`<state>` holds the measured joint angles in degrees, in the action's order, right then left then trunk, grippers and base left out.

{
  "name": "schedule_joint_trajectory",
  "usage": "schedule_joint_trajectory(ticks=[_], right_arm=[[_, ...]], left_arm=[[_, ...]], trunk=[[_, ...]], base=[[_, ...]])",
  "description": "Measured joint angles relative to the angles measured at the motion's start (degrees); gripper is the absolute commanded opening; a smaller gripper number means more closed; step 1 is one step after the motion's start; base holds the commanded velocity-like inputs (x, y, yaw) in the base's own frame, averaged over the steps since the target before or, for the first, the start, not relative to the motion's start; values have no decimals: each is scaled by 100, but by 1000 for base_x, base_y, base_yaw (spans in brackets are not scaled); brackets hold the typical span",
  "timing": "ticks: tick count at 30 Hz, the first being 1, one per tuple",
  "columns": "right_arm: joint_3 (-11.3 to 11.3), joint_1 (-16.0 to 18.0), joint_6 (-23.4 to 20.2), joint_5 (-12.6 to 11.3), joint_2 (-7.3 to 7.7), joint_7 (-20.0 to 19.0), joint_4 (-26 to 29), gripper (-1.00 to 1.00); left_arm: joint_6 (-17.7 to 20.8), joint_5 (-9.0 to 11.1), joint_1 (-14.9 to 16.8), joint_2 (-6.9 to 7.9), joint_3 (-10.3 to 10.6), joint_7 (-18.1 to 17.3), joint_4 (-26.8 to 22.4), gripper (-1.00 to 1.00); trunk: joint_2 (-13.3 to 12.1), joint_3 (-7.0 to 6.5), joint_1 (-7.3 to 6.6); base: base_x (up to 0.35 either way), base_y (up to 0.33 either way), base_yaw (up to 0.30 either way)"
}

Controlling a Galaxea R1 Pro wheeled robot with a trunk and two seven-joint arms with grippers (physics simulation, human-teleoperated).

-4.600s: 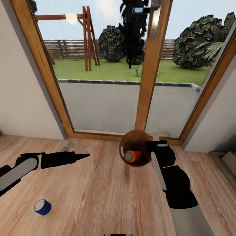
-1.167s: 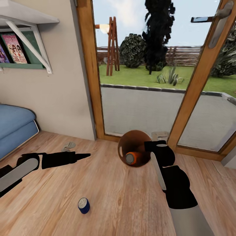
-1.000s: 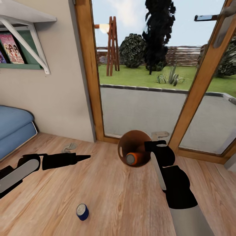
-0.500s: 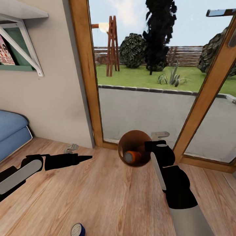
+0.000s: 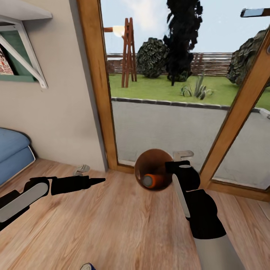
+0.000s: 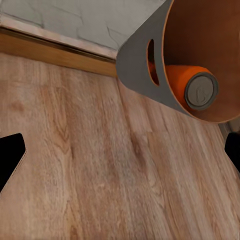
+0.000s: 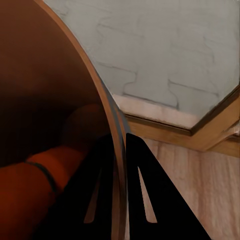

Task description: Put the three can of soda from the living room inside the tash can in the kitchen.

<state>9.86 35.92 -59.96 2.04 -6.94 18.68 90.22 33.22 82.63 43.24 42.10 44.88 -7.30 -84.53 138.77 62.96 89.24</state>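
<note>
Wall shelf with bracket, upper left. Swing frame, shrubs, lawn beyond the glass.

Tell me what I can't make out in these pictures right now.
- Blue can: cut off by the head view's bottom edge, only its top shows.
- Orange can: in the right wrist view, its far end is lost in the bin's dark inside.
- Trash can base: hidden behind its own mouth in the head view.
- Left gripper: jaw gap unreadable edge-on in the head view.

open plank floor ahead; door frame and wall block beyond.
</note>
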Motion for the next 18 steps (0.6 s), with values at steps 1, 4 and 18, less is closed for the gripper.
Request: schedule_joint_trajectory(ticks=[1,4,18], right_arm=[[0,0,-2,13,0,0,0,-100],[-1,0,-4,50,0,2,1,-100],[-1,0,-3,25,0,1,0,-100]], left_arm=[[0,0,-2,0,1,0,-1,100],[-4,-1,-1,0,0,0,1,100],[0,3,-1,0,-1,-25,-3,100]], trunk=[[0,0,0],[0,0,0],[0,0,0]], base=[[308,0,0],[237,0,0],[29,0,0]])
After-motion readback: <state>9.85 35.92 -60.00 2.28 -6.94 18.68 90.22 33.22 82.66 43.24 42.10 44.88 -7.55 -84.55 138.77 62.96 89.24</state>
